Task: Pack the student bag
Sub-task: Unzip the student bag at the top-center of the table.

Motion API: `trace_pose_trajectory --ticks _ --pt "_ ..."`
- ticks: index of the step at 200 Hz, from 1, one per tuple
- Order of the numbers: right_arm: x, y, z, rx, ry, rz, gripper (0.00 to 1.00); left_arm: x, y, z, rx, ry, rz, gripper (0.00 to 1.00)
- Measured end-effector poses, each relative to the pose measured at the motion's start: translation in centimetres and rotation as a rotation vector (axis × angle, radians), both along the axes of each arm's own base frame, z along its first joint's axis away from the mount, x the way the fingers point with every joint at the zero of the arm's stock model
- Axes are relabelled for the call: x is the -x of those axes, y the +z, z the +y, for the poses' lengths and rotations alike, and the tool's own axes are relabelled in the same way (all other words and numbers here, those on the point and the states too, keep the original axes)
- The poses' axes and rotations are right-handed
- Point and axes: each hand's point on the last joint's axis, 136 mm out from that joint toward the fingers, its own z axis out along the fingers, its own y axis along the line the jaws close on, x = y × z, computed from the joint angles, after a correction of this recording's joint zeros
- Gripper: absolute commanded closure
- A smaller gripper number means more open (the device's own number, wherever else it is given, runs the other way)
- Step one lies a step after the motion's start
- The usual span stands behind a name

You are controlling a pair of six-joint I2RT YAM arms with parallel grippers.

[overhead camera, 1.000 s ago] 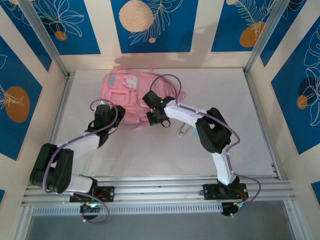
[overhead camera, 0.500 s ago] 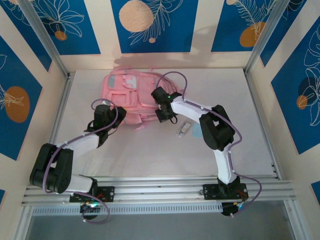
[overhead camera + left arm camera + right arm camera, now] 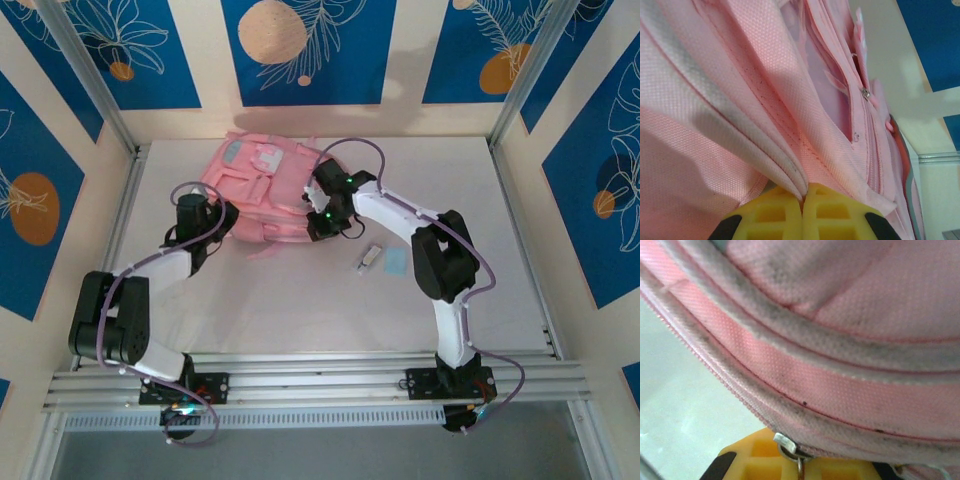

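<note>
The student bag (image 3: 262,180), a soft pink backpack with front pockets, lies at the back of the white table, front side up. My left gripper (image 3: 220,216) is shut on a fold of fabric at the bag's near-left edge; in the left wrist view the yellow fingertips (image 3: 785,212) pinch the pink piping of the student bag (image 3: 740,90). My right gripper (image 3: 322,224) is at the bag's near-right edge. Its yellow fingers (image 3: 765,455) are shut on the metal zipper pull (image 3: 790,446) below the zipper seam of the student bag (image 3: 840,390).
A small white and grey item (image 3: 368,260) and a pale blue flat piece (image 3: 396,265) lie on the table (image 3: 300,300) right of the right gripper. Aluminium posts and patterned walls close in the back and both sides.
Both grippers have moved toward the back with the bag, the left one leftward and the right one rightward. The bag sits farther back and is stretched wider between them.
</note>
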Motion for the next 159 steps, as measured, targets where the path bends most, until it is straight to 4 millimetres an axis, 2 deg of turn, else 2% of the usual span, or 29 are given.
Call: trace_pose_trajectory --ticks 32,60,83,95,103,112,119,131,136,148,159 --pt "0.4 -0.5 -1.7 0.091 -0.057 0.032 1.00 -0.1 -0.4 -0.2 -0.013 -0.017 0.006 1.00" --pt "-0.5 -0.8 -3.6 0.190 -0.120 0.036 1.00 -0.2 -0.7 -0.3 -0.027 -0.031 0.014 1.00" --pt "-1.1 -0.7 -4.1 0.218 -0.138 0.050 1.00 -0.7 -0.5 -0.5 -0.042 -0.051 0.009 1.00" --pt "-1.1 -0.6 -3.7 0.215 -0.132 0.054 1.00 -1.2 -0.5 -0.4 -0.051 -0.055 0.013 0.73" --pt "-1.0 -0.3 -3.3 0.207 -0.124 0.061 1.00 -1.6 -0.4 -0.2 -0.059 -0.052 0.013 0.50" --pt "-0.8 -0.1 -2.7 0.195 -0.113 0.069 1.00 -2.2 -0.1 0.5 -0.065 -0.037 0.013 0.32" --pt "-0.5 0.2 -2.1 0.176 -0.101 0.083 1.00 -2.5 0.3 1.2 -0.063 -0.023 0.008 0.21" --pt "-0.1 0.6 -0.9 0.135 -0.089 0.107 1.00 -2.8 0.9 1.8 -0.053 -0.008 -0.003 0.10" --pt "0.0 0.9 -0.3 0.115 -0.082 0.111 1.00 -2.7 1.0 1.9 -0.042 -0.003 -0.001 0.01" --pt "0.2 1.5 1.1 0.077 -0.071 0.125 1.00 -2.2 1.4 1.9 -0.017 0.005 -0.002 0.00" --pt "0.3 2.1 2.7 0.035 -0.061 0.135 1.00 -0.9 1.8 1.2 0.000 -0.004 -0.003 0.00"
